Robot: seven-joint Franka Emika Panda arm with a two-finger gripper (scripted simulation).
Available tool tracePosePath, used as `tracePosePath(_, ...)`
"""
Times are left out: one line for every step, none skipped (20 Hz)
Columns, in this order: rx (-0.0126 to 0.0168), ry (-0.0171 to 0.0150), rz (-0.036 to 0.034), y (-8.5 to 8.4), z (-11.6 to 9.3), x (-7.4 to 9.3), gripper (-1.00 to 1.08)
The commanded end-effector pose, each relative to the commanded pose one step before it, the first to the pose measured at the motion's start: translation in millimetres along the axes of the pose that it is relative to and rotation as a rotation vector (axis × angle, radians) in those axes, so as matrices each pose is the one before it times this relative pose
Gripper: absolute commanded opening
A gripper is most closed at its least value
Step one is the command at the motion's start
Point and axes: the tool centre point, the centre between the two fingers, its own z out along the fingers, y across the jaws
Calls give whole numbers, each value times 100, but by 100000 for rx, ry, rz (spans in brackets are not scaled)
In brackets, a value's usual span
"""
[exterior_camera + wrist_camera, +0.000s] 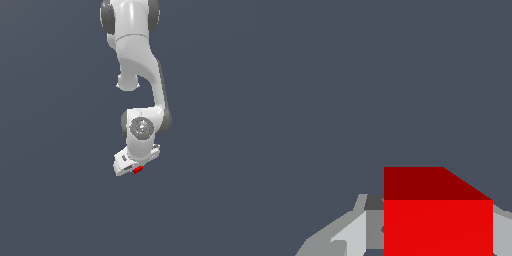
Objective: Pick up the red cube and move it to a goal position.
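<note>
In the exterior view the white arm reaches down the middle of the picture, and its gripper (133, 168) is at the lower end. The red cube (138, 170) peeks out as a small bright-red patch under the hand. In the wrist view the red cube (438, 220) fills the space between the two grey fingers (374, 226). One finger lies against each side face, so the gripper (438, 227) is shut on it. The cube's lower part is cut off by the picture edge.
A plain dark grey-blue surface (55, 200) fills the rest of both views. No other object, container or edge shows.
</note>
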Motion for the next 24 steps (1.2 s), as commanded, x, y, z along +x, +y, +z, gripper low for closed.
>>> tracePosePath(-58, 114, 10, -151, -772, -788, -100)
tracePosePath(0, 0, 0, -82, -338, -389, -100)
tracePosePath(0, 0, 0, -88, -366, -421, -100)
tracePosePath(0, 0, 0, -95, -396, -454, -100)
tracePosePath(0, 0, 0, -101, -424, -486, -100)
tracePosePath(0, 0, 0, -104, -438, -502, -100)
tracePosePath(-50, -45, -15, -119, -434, -506, -100)
tracePosePath(0, 0, 0, -108, -459, -524, -100)
tracePosePath(0, 0, 0, -111, -470, -535, -100)
tracePosePath(0, 0, 0, -113, -482, -547, -100)
tracePosePath(0, 0, 0, -115, -493, -559, -100)
tracePosePath(0, 0, 0, -117, -505, -571, -100)
tracePosePath(0, 0, 0, -119, -518, -584, -100)
tracePosePath(0, 0, 0, -122, -531, -597, -100)
tracePosePath(0, 0, 0, -124, -545, -610, -100)
tracePosePath(0, 0, 0, -126, -558, -622, -100)
tracePosePath(0, 0, 0, -125, -557, -619, -100)
tracePosePath(0, 0, 0, -121, -544, -601, -100)
tracePosePath(0, 0, 0, -116, -529, -580, -100)
tracePosePath(0, 0, 0, -111, -511, -558, -100)
tracePosePath(0, 0, 0, -106, -491, -533, -100)
tracePosePath(0, 0, 0, -101, -469, -508, -100)
tracePosePath(0, 0, 0, -96, -448, -482, -100)
tracePosePath(0, 0, 0, -89, -429, -454, -100)
